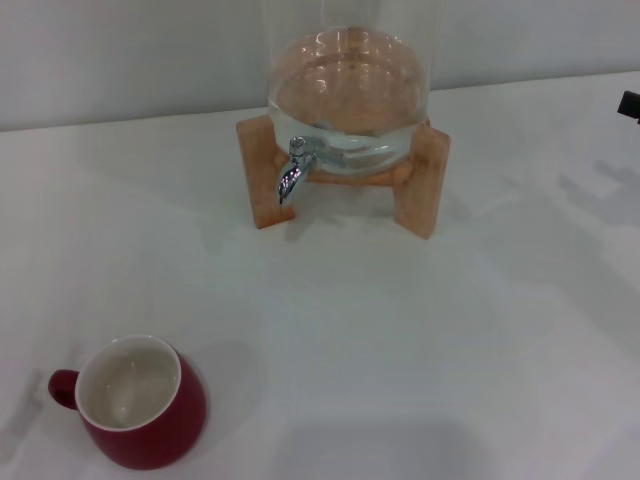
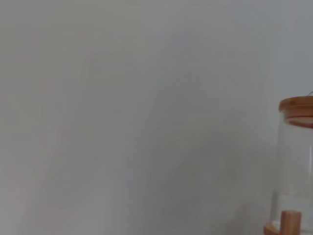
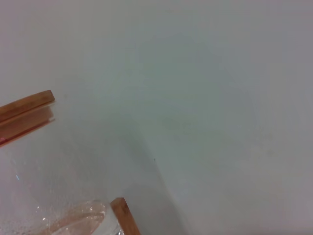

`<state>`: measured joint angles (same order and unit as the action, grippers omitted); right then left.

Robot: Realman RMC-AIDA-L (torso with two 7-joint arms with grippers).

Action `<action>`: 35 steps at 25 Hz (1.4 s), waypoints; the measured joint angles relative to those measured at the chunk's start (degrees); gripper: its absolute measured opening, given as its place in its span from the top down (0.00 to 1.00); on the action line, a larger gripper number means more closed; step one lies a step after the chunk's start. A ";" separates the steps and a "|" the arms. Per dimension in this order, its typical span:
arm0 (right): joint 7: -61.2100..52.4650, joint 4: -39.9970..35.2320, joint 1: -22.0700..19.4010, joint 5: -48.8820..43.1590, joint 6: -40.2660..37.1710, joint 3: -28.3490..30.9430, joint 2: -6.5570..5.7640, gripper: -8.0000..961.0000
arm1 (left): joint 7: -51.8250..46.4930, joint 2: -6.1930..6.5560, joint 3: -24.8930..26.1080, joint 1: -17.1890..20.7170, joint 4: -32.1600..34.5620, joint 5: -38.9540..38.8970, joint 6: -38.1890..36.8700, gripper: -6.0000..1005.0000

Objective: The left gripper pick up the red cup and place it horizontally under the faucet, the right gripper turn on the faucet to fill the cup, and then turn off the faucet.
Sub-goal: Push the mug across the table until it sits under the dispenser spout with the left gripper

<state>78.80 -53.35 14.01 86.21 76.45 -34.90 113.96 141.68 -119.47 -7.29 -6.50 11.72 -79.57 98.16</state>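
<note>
**Cup still on table, tap untouched**

Nearest the robot, front-left in the head view: the red cup [image 1: 140, 415] stands upright on the white table [image 1: 400, 350]. Mouth up, white inside showing, loop handle pointing to the robot's left. Nothing touching it. Can't tell if there's any liquid in it.

Mid table is bare white surface w/ soft shadows.

Further back, approx. centre: clear glass dispenser [image 1: 350, 85] sitting in a wooden stand [image 1: 420, 180], stand legs on the table. Water visible in the rounded bottom of the glass. The faucet [image 1: 292, 170], chrome, sticks out of the dispenser's front on the robot's left side of the stand, spout curving down, open air under it. Cup is well apart from the faucet, nearer the robot and more to the left, so not under the spout.

Far right edge of the head view, level w/ the stand: a small black bit, the right pincer [image 1: 630, 105], only a sliver in frame. Can't tell whether its fingers are spread or closed. Well apart from the faucet.

Left pincer: not seen in any view, so its state can't be told either.

Wrist views:
- Left wrist view: mostly plain pale wall; at one edge the dispenser's glass side w/ a wooden lid [image 2: 297, 108] on top, and a piece of stand leg below.
- Right wrist view: same dispenser from the other side, wooden lid edge, glass wall w/ droplets, one stand leg tip; rest is pale wall.

Behind everything, a plain light wall [image 1: 120, 50].
</note>
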 joint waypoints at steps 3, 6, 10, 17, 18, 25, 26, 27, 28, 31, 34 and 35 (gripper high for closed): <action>0.02 0.00 0.12 0.00 -0.03 0.01 -0.05 0.20 | 1.86 0.00 -0.01 0.14 -1.69 0.21 0.00 0.23; 0.02 0.00 0.19 0.00 -0.08 0.01 -0.19 0.20 | 4.22 -0.03 0.00 0.64 -3.43 0.36 -0.02 0.23; -0.15 -0.11 0.35 0.00 -0.08 0.02 -0.47 0.20 | 5.60 -0.07 0.00 1.16 -5.11 1.27 -0.63 0.23; -0.32 -0.02 0.91 0.00 -0.11 0.02 -0.78 0.20 | 7.11 -0.07 0.00 2.07 -7.22 2.05 -1.72 0.23; -0.33 0.00 0.91 0.00 -0.12 0.02 -0.78 0.20 | 7.12 -0.05 0.00 2.10 -7.59 2.28 -2.03 0.23; -0.46 0.09 0.93 0.00 -0.21 0.01 -0.77 0.20 | 7.13 -0.05 0.00 2.06 -8.39 3.82 -4.84 0.23; -0.46 0.09 0.93 0.00 -0.21 0.01 -0.77 0.20 | 7.13 -0.06 0.00 2.03 -8.39 4.02 -5.03 0.23; -0.47 0.09 0.93 0.00 -0.24 0.04 -0.76 0.20 | 7.12 -0.09 0.00 1.98 -8.39 4.21 -5.26 0.23; -0.47 0.09 0.93 0.00 -0.25 0.06 -0.76 0.20 | 7.12 -0.10 0.00 1.96 -8.39 4.39 -5.45 0.23; -0.48 0.09 0.93 0.00 -0.26 0.10 -0.75 0.20 | 7.12 -0.14 0.00 2.03 -8.38 4.55 -5.67 0.23; -0.49 0.09 0.93 0.00 -0.60 0.16 -0.74 0.20 | 7.12 -0.15 0.00 2.09 -8.38 4.57 -5.73 0.24; -0.49 0.09 0.93 0.00 -0.79 0.16 -0.72 0.20 | 7.12 -0.15 0.00 2.10 -8.38 4.58 -5.75 0.24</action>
<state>78.31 -53.26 14.95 86.21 75.66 -34.74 113.24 148.80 -119.62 -7.29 -4.40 3.34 -74.99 92.42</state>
